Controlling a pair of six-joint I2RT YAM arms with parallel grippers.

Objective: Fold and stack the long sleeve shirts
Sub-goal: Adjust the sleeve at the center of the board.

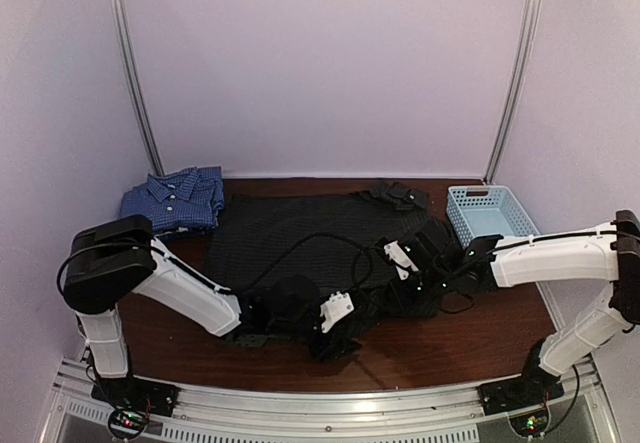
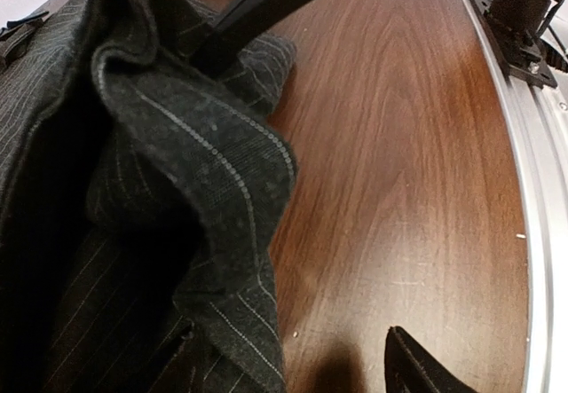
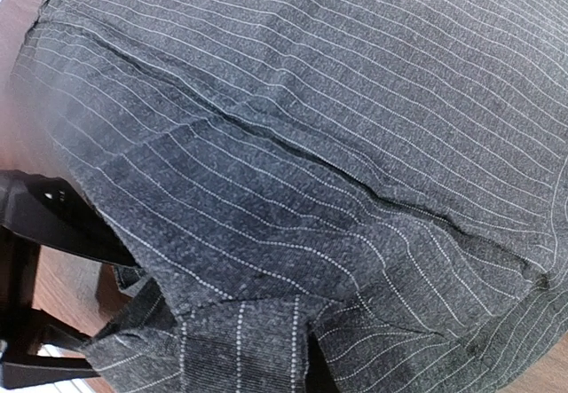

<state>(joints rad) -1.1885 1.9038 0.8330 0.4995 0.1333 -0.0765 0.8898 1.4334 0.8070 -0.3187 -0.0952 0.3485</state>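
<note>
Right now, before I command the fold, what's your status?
Left gripper open at black shirt, near hem. Right gripper shut on its right side. Blue shirt folded, back left. Basket back right, not obstructing.

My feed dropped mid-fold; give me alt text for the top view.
A black shirt lies spread on the table with both arms at its near edge: the right hand pinches the cloth, and the left hand is open by the hem. A folded blue shirt sits far left, a basket far right.
</note>
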